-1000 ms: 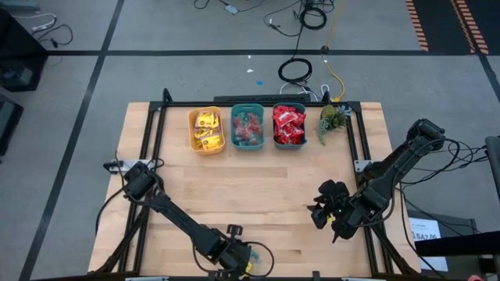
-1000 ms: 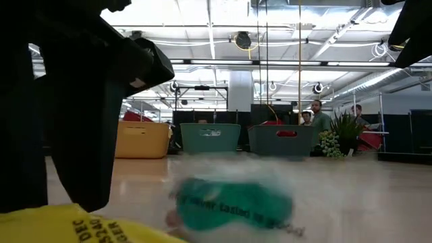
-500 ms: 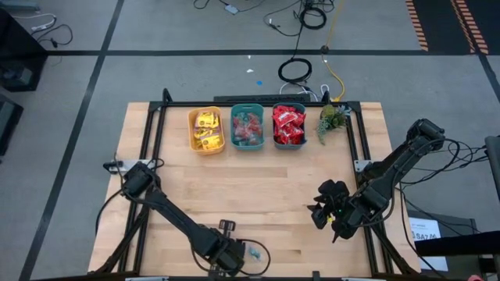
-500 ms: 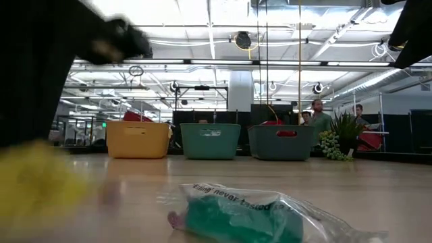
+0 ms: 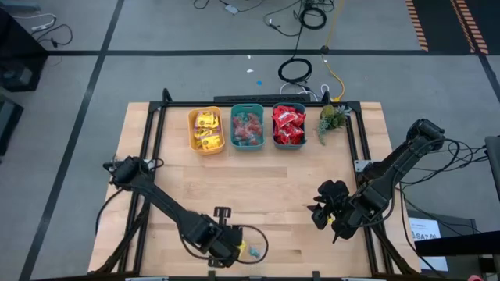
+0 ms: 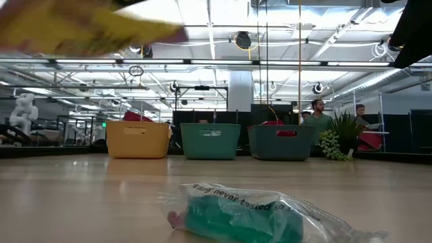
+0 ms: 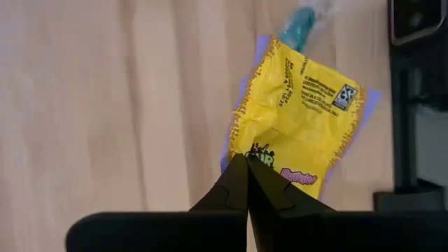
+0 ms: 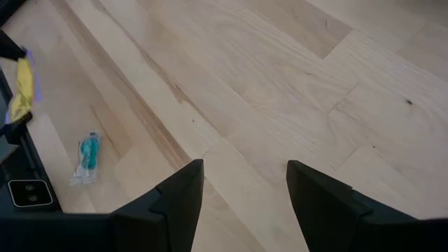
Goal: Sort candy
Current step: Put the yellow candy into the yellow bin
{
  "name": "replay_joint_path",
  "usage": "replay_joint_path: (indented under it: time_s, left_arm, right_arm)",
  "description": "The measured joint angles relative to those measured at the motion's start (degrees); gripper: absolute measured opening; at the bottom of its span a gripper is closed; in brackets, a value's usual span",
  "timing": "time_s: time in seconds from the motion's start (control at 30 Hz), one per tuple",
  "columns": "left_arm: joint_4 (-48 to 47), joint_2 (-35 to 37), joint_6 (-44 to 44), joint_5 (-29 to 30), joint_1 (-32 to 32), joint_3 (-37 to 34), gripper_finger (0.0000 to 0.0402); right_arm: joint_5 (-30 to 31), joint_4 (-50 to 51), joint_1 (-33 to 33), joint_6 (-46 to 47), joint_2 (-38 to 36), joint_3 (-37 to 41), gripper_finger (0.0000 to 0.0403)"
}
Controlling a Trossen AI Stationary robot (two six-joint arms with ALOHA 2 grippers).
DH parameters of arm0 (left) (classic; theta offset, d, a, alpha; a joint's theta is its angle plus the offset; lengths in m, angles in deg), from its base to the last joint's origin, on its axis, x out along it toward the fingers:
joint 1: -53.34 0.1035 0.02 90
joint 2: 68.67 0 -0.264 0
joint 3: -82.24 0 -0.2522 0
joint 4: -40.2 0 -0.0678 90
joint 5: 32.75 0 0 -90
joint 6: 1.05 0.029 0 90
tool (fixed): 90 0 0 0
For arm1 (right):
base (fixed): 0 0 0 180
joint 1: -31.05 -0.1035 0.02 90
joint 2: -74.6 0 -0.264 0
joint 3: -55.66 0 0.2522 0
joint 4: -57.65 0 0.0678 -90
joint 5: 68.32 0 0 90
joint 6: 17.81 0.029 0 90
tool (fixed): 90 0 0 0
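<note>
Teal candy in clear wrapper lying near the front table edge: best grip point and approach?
Grip the teal candy in its clear wrapper across its thick middle, coming from straight above. It lies flat on the wooden table, and its twisted ends are thin and flimsy. The open right gripper is free.

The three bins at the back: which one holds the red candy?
The teal bin nearest the small green plant; it is filled with red packets. The yellow bin holds yellow packets, the middle teal bin mixed small pieces.

Left gripper point(image 7: 246, 162) pinched closed near front edge; right gripper point(image 8: 245, 183) parted, idle.
</note>
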Motion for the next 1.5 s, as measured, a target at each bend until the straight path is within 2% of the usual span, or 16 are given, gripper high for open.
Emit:
replay_joint_path:
  time_s: [0.2, 0.33, 0.5, 0.67, 0.83, 0.97, 1.1, 1.27, 1.5]
  left_arm:
    - [-2.99, 2.86, -1.80, 1.34, 5.43, 0.00, 0.0001]
    - [-6.02, 6.09, 2.81, 2.31, 11.56, 0.00, 0.0001]
    - [-5.15, 13.11, 10.26, 4.23, 20.80, -3.11, 0.0000]
    - [-4.78, 22.71, 15.53, 4.45, 32.30, -11.61, 0.0000]
    - [2.76, 31.40, 23.40, 2.33, 46.91, -21.49, 0.0000]
    - [7.86, 34.13, 28.06, -2.89, 59.62, -27.50, 0.0000]
    - [9.13, 34.21, 32.39, -7.64, 69.50, -29.09, 0.0000]
    - [9.90, 34.25, 36.03, -12.65, 74.01, -29.11, 0.0000]
    - [9.80, 34.27, 37.09, -13.63, 74.08, -29.11, 0.0006]
  right_arm:
    - [0.07, 0.00, 0.00, -0.02, -0.02, 0.00, 0.0196]
    - [0.11, -0.02, 0.01, 0.26, -0.02, 0.00, 0.0196]
    - [0.24, -0.07, 0.02, 0.99, -0.02, 0.00, 0.0196]
    - [0.31, -0.09, 0.02, 2.65, -0.02, 0.00, 0.0196]
    - [2.45, -0.10, 0.02, 5.21, -0.02, 0.00, 0.0196]
    - [4.64, -0.09, 0.19, 8.76, -0.02, 0.00, 0.0196]
    - [4.77, -0.09, 0.79, 12.48, -0.02, 0.00, 0.0196]
    - [4.76, -0.11, 1.58, 15.84, -0.02, 0.00, 0.0196]
    - [4.77, -0.52, 1.95, 16.61, -0.02, 0.00, 0.0196]
